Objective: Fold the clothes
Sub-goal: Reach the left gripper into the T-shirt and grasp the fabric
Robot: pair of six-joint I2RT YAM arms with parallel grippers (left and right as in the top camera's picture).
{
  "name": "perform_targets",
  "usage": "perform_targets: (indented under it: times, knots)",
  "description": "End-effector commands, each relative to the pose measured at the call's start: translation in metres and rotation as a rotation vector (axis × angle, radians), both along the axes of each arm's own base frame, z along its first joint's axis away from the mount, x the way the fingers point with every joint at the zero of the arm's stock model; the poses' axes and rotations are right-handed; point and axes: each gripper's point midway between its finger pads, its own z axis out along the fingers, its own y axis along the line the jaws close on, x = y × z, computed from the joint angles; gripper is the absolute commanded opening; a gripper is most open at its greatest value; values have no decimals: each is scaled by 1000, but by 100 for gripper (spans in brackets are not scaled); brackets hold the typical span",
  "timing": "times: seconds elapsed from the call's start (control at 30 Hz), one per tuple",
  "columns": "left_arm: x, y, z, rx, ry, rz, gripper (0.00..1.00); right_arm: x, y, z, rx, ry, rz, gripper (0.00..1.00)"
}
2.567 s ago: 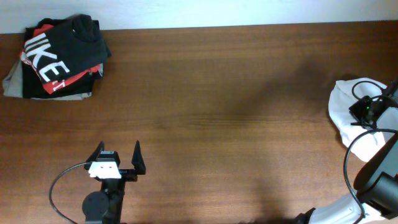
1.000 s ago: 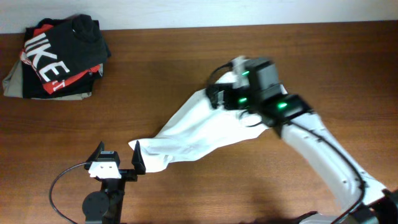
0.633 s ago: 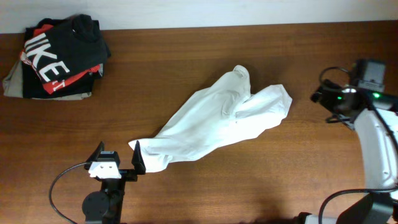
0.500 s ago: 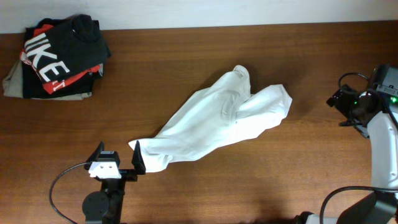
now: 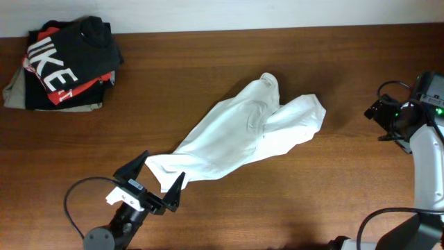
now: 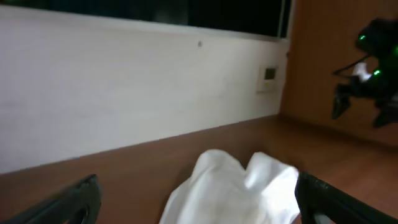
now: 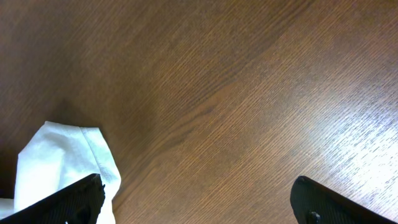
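Sitting far up-left of the white T-shirt point(image 5: 236, 135), stacked dark clothes point(image 5: 66, 62) hide their lower layers. At the crumpled shirt's lower-left corner the left gripper point(image 5: 164, 165) gapes, contact unclear. Well right of it, the right gripper point(image 5: 386, 119) spreads wide, empty, fingertips in view.

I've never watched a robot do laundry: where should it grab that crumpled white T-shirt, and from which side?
Probably its end nearest the left gripper, coming in from the robot's side. The white T-shirt lies as a crumpled diagonal strip, and that end finishes in a blunt edge just ahead of its open jaws.
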Motion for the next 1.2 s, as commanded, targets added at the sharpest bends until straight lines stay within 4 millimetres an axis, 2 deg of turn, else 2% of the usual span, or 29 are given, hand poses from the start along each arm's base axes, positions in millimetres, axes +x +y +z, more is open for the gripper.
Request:
perform_targets:
  times: [0.0,0.07,0.1,0.17,0.23,0.27,0.33,0.37,0.43,0.53,0.6,0.67,0.7,0.73,0.8,0.87,0.97,1.03,1.17]
  knots:
    - [0,-11,38,5,32,-81,99,0,-6,4,-19,-5,-18,99]
    - [13,-21,56,28,91,-151,99,0,-6,4,-19,-5,-18,99]
    - [21,-27,59,68,123,-192,99,0,-6,4,-19,-5,-18,99]
    - [40,-34,54,98,243,-226,99,0,-6,4,-19,-5,-18,99]
    - [69,-52,37,140,421,-300,99,0,-6,4,-19,-5,-18,99]
    - [73,-63,31,82,491,-374,99,0,-6,4,-19,-5,-18,99]
    - [71,-82,24,53,512,-535,99,0,-6,4,-19,-5,-18,99]
    - [75,-89,9,65,570,-514,99,0,-6,4,-19,-5,-18,99]
    - [81,-99,-18,173,665,-367,99,0,-6,4,-19,-5,-18,99]
    - [82,-101,-53,533,745,-77,99,0,-6,4,-19,-5,-18,99]
    - [83,-118,-72,671,790,-74,99,0,-6,4,-19,-5,-18,99]
    - [75,-148,-95,691,828,-179,99,0,-6,4,-19,-5,-18,99]
    - [74,-151,-102,700,845,-192,99,0,-6,4,-19,-5,-18,99]
    - [71,-162,-111,704,855,-233,99,0,-6,4,-19,-5,-18,99]
    - [64,-171,-115,734,841,-247,99,0,-6,4,-19,-5,-18,99]
    - [64,-177,-122,848,764,-175,99,0,-6,4,-19,-5,-18,99]
    - [67,-198,-151,906,732,-165,99,0,-6,4,-19,-5,-18,99]
    - [74,-204,-167,916,730,-150,99,0,-6,4,-19,-5,-18,99]
    - [85,-216,-158,910,644,-170,95,0,-6,4,-19,-5,-18,99]
